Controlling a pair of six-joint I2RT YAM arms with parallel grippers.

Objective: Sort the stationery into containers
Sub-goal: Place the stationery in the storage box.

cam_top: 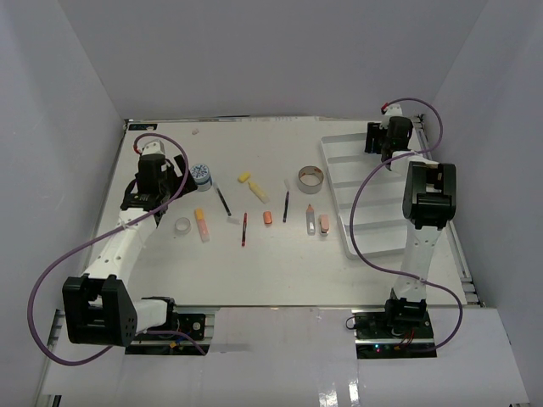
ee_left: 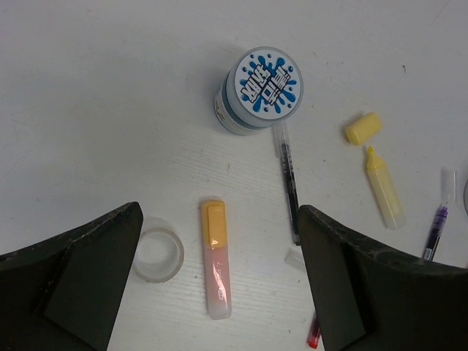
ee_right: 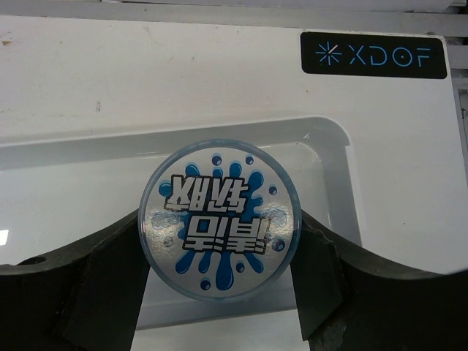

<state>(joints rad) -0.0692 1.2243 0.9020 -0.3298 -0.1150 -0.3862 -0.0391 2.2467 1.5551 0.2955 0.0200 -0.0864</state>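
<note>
My right gripper (ee_right: 219, 252) is shut on a round blue-white tub (ee_right: 219, 218), held over the far compartment of the white divided tray (ee_right: 330, 133). From above, that gripper (cam_top: 383, 142) hangs at the tray's (cam_top: 373, 236) far end. My left gripper (ee_left: 219, 241) is open above the table. An orange-capped pink highlighter (ee_left: 216, 267) lies between its fingers, untouched. A clear tape roll (ee_left: 157, 254) sits by the left finger. A second blue-white tub (ee_left: 259, 88) stands further ahead, with a black pen (ee_left: 289, 179) beside it.
A yellow highlighter (ee_left: 385, 191) and its loose cap (ee_left: 363, 128) lie to the right, with a purple pen (ee_left: 437, 224) and a red pen's tip (ee_left: 314, 335). At the table's middle are a silver tape roll (cam_top: 310, 177), a red pen (cam_top: 244, 229) and an orange piece (cam_top: 268, 218).
</note>
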